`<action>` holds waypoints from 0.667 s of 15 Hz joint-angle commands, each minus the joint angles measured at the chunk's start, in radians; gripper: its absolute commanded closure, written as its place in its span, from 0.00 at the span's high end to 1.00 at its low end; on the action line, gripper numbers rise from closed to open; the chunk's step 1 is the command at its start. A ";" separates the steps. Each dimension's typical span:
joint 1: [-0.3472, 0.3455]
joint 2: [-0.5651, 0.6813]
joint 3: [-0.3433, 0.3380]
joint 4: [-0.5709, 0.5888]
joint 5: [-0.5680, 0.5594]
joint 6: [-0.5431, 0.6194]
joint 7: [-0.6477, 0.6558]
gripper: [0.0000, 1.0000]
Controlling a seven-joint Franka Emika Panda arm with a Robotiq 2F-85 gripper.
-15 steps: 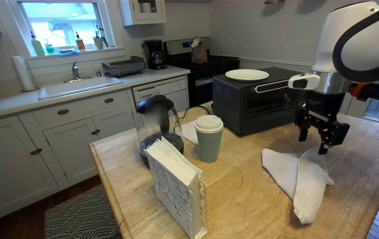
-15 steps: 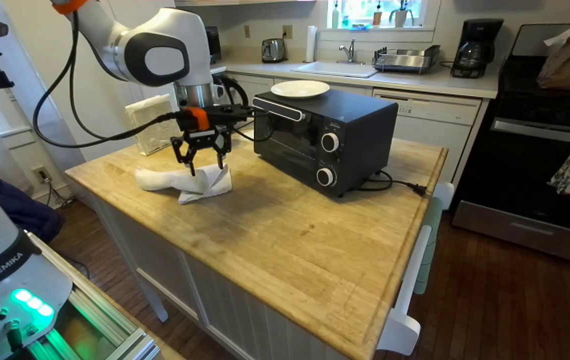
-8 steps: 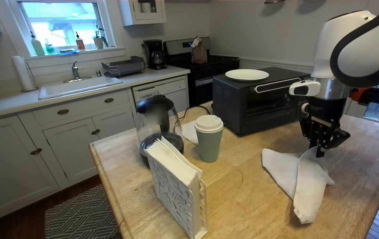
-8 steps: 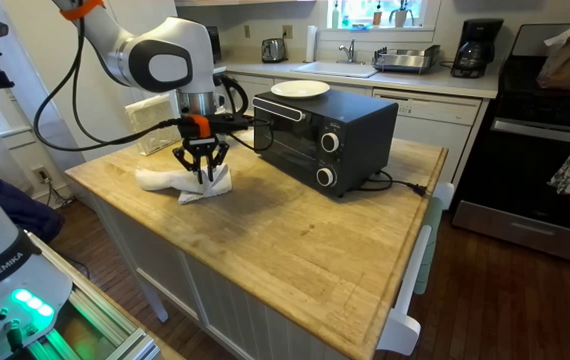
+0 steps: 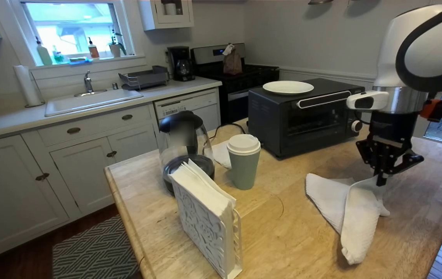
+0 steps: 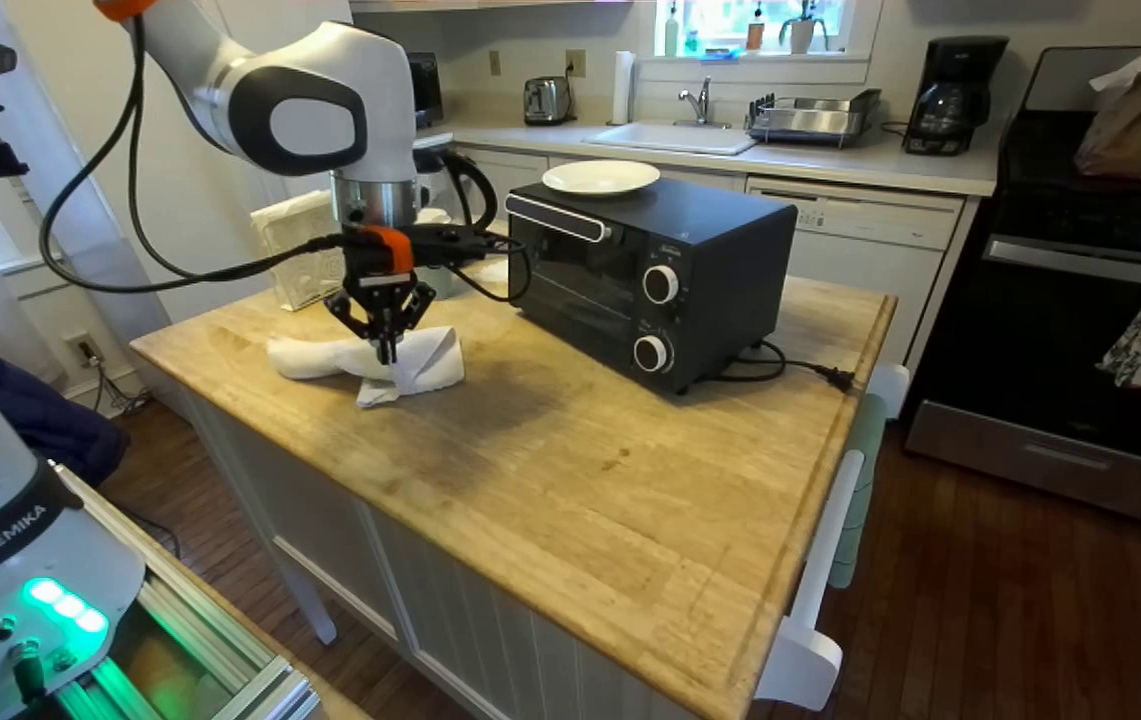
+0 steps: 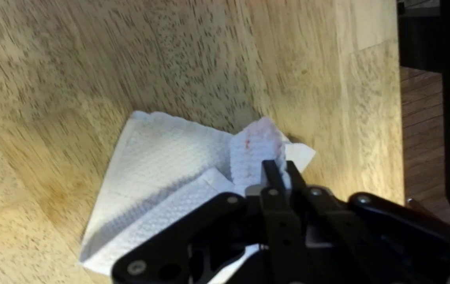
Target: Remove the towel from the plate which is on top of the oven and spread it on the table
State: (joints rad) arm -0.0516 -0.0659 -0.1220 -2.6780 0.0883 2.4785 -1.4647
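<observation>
in an exterior view we see a towel point(image 5: 360, 224) lying creased and folded on a light wooden table point(image 5: 282, 240), directly below a black gripper point(image 5: 380, 180) that points down. the cloth's long fold runs from under the fingertips toward the camera, and a flatter flap spreads out to the left of it. in the wrist view the fingertips stand close together, with a raised edge of the off-white cloth pinched between them, so the gripper is narrow and holding the towel. from that pinch, most of the towel in sight spreads to the left in the wrist view, while a small corner pokes out to the right of the fingertips; the gripper hides part of the cloth. in both exterior views a black oven point(image 5: 302, 124) stands on the same table, apart from the towel, its glass door turned to the side where the towel lies. a round white plate point(image 5: 288, 87) sits flat on top of the oven, well apart from the gripper. farther along the table we make out a pale green lidded cup point(image 5: 244, 166) and a white napkin holder point(image 5: 209, 228).
</observation>
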 commanded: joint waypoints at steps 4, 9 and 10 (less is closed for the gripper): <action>0.066 -0.338 -0.037 -0.068 0.133 -0.303 -0.338 0.01; 0.130 -0.469 -0.010 -0.064 0.117 -0.511 -0.393 0.30; 0.141 -0.472 0.004 -0.067 0.116 -0.514 -0.374 0.32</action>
State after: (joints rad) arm 0.0524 -0.5037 -0.1422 -2.7463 0.2037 2.0149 -1.8437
